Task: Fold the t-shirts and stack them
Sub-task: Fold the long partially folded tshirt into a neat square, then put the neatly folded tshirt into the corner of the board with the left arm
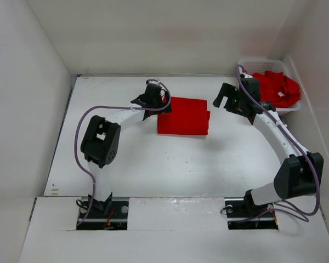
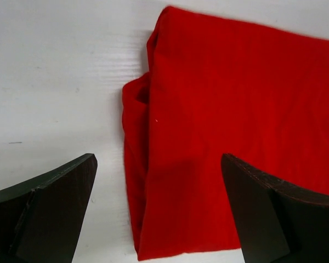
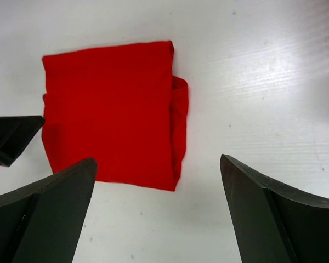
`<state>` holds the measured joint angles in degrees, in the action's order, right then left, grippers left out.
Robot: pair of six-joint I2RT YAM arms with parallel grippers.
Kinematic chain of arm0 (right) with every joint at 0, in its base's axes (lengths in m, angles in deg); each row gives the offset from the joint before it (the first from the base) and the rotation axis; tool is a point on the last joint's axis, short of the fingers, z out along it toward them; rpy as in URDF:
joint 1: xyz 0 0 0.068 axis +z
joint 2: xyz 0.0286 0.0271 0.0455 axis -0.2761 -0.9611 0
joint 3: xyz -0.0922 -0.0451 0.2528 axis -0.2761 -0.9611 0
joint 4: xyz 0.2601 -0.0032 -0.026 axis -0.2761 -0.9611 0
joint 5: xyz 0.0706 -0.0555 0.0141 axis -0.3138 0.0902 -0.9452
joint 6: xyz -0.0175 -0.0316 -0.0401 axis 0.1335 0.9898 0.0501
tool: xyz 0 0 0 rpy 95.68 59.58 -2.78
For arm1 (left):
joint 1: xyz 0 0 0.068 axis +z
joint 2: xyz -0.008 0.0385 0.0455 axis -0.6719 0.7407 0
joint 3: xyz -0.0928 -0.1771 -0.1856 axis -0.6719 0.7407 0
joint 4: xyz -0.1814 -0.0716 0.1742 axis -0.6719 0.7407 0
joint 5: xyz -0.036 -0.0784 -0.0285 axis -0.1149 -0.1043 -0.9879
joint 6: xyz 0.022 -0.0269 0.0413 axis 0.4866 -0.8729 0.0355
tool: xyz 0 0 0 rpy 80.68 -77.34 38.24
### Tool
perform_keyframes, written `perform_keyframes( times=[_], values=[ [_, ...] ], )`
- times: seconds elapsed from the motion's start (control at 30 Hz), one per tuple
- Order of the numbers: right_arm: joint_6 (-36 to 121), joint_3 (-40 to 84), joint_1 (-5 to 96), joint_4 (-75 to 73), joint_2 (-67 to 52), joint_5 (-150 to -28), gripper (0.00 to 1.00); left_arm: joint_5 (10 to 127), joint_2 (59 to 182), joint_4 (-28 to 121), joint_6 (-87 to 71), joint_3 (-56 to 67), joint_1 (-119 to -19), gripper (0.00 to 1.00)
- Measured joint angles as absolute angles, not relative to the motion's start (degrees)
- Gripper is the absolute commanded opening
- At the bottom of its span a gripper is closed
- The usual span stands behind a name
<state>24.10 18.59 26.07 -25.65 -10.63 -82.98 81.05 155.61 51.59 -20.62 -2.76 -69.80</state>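
Observation:
A folded red t-shirt lies flat on the white table, a second folded layer peeking out along one side. My left gripper hovers over its left edge, open, with the cloth below and between the dark fingers, touching nothing. To the right of the shirt, my right gripper is open above the bare table, looking down at the shirt from above. More red t-shirts lie crumpled in the basket at the back right.
The white slotted basket stands in the back right corner against the wall. White walls close in the table on the left, back and right. A left-gripper finger shows at the right wrist view's left edge.

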Motion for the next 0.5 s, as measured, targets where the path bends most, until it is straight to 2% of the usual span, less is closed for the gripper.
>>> perform_keyframes(
  times=[0.13, 0.17, 0.27, 0.4, 0.43, 0.5],
  values=[
    [24.50, 14.44, 25.42, -25.98, -8.05, -82.52, 1.00, 81.00, 160.02, 51.77, -20.33, -3.40, -70.24, 0.81],
    [24.56, 13.74, 25.20, -26.00, -7.61, -82.45, 1.00, 80.98, 161.07, 51.85, -20.18, -3.59, -70.22, 0.81],
    [24.80, 12.69, 24.13, -26.33, -6.35, -82.32, 1.00, 80.87, 163.32, 52.14, -19.57, -4.38, -70.22, 0.72],
    [24.98, 11.73, 22.23, -26.73, -3.83, -81.84, 1.00, 79.34, 164.09, 52.18, -19.20, -5.71, -70.22, 0.46],
    [24.96, 11.16, 21.77, -26.68, -2.94, -81.64, 1.00, 78.73, 164.24, 52.03, -18.85, -5.71, -70.22, 0.34],
    [24.93, 9.82, 20.74, -26.84, -1.10, -81.38, 1.00, 77.79, 164.52, 51.48, -17.99, -5.71, -70.22, 0.22]
  ],
)
